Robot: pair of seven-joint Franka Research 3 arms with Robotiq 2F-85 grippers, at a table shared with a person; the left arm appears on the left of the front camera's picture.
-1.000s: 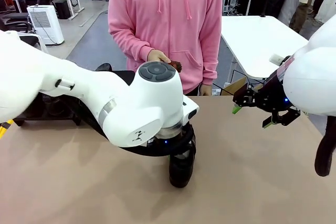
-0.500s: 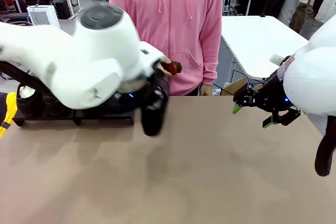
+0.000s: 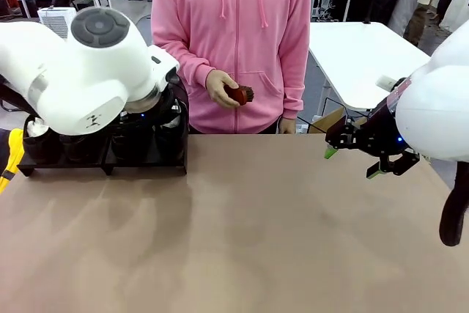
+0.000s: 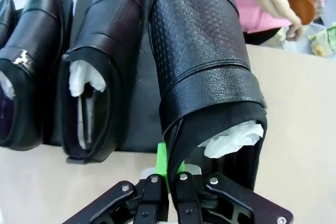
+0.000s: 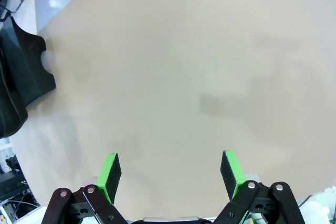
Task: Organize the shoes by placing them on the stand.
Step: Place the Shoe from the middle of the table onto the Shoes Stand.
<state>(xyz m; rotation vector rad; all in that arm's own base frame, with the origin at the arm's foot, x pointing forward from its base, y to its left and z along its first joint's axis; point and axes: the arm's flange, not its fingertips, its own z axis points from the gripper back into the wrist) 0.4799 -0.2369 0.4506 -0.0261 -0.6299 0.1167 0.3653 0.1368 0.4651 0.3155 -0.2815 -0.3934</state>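
The left gripper (image 4: 167, 182), jaws clamped on the heel rim of a perforated black shoe (image 4: 202, 61), holds it over the stand (image 4: 139, 129) beside shoes already placed (image 4: 97, 77), release remaining, while the right gripper (image 5: 170, 174) hangs open.

The shoes (image 4: 202, 61) are glossy black; the nearest has a dotted, perforated panel and white paper stuffing, another (image 4: 29, 51) a small silver buckle. The stand (image 3: 102, 160) is matte black on a tan tabletop (image 3: 278, 240). The person's hoodie (image 3: 234, 27) is pink, the brush (image 3: 238, 94) reddish-brown.
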